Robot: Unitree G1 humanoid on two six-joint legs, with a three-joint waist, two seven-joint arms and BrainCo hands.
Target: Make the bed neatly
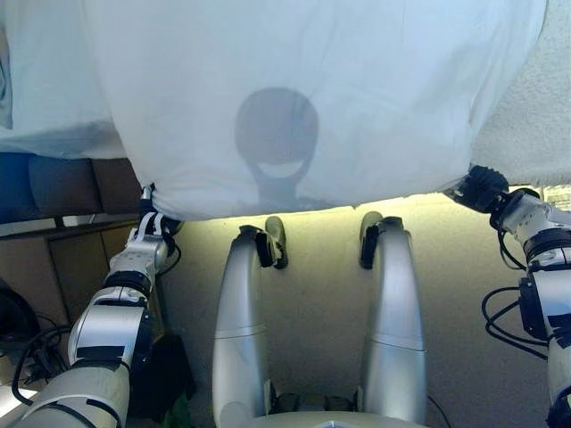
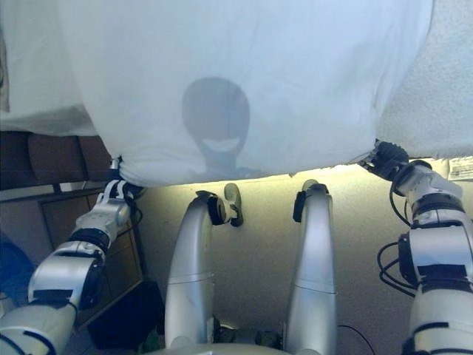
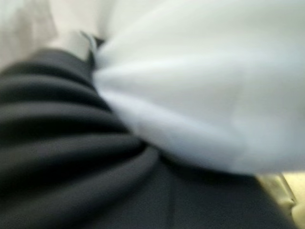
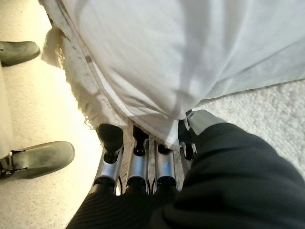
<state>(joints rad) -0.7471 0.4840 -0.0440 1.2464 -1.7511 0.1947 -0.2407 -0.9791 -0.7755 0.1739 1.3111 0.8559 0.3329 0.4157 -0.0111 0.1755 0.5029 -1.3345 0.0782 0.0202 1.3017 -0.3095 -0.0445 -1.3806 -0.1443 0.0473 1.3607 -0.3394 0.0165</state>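
Observation:
A large white sheet hangs spread out in front of me, its lower edge stretched level between my two hands. At the sheet's lower left corner, my left hand is shut on the cloth. The left wrist view shows the sheet bunching out past that hand's dark cover. My right hand is shut on the lower right corner. In the right wrist view its fingers and thumb pinch the sheet's hem.
Behind the sheet on the left lies more white bedding over a dark blue and brown bed base. Below that stands a brown wooden panel. A cream textured surface lies to the right. Beige floor is underfoot.

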